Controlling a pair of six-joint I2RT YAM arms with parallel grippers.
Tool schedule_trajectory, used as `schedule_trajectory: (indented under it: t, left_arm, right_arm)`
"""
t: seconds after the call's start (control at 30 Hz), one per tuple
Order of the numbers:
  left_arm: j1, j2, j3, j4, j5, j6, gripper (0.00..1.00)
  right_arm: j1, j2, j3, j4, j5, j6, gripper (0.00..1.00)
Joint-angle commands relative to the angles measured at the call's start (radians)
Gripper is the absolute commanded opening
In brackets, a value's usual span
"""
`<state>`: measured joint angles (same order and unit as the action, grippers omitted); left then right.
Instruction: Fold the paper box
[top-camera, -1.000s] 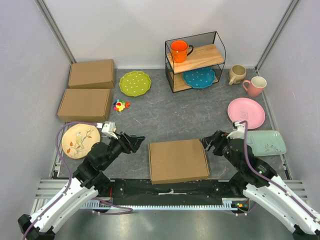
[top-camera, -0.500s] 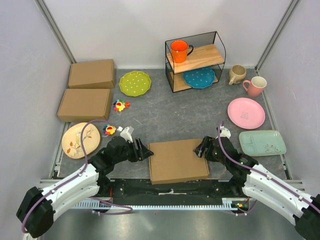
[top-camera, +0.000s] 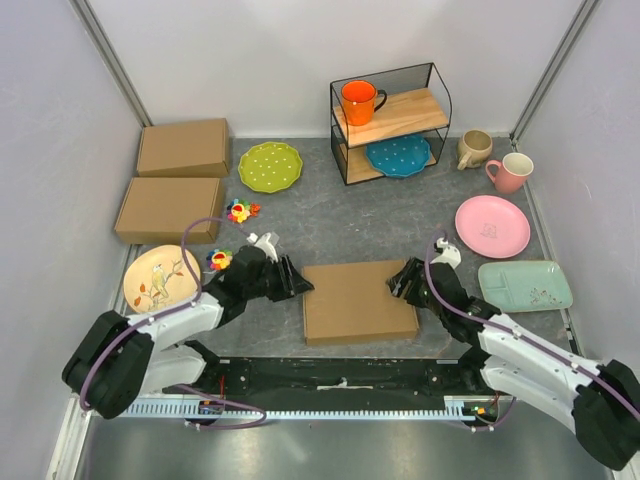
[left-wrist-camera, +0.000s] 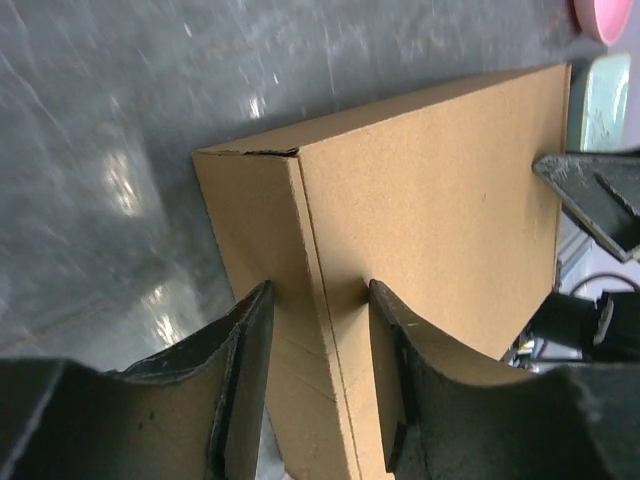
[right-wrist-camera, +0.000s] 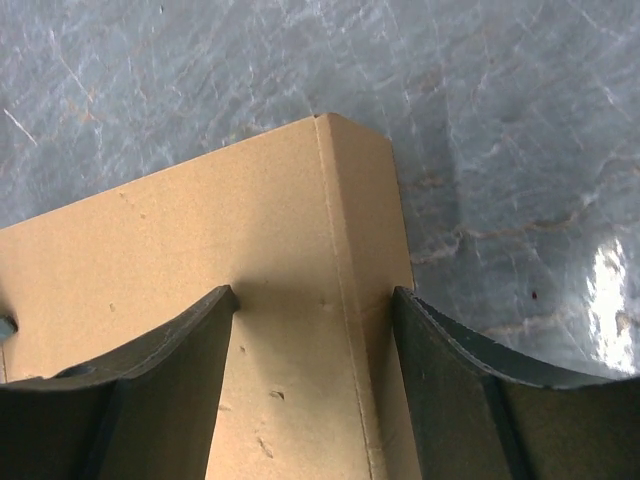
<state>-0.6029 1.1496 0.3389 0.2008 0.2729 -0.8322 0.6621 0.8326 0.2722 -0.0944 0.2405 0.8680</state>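
1. A plain brown cardboard box, folded shut and flat, lies on the grey tabletop near the front edge, between the two arms.
2. The left fingers are spread apart and straddle the box's left edge, one over the top face and one by the side wall. It is unclear whether they touch the cardboard.
3. The right fingers are also spread apart and straddle the box's right edge, near its far corner.
4. At far left, two spare boxes lie closed, well apart from the arms.
5. At the back, a wire shelf holds an orange mug above a blue dotted plate.
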Motion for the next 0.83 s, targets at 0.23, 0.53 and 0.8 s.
schedule_trajectory:
  t: [0.23, 0.53, 0.8]
  left_arm:
    - [0.189, 0.194, 0.285, -0.021, 0.031, 0.153, 0.52]
    - [0.199, 0.058, 0.459, -0.449, -0.214, 0.134, 0.77]
    - [0.198, -0.112, 0.443, -0.558, -0.333, 0.036, 0.75]
  right_arm:
    - [-0.193, 0.333, 0.136, 0.229, -0.147, -0.113, 0.69]
    - [-0.231, 0.114, 0.332, -0.069, 0.052, -0.236, 0.88]
    - [-0.229, 0.034, 0.401, -0.222, 0.086, -0.277, 0.98]
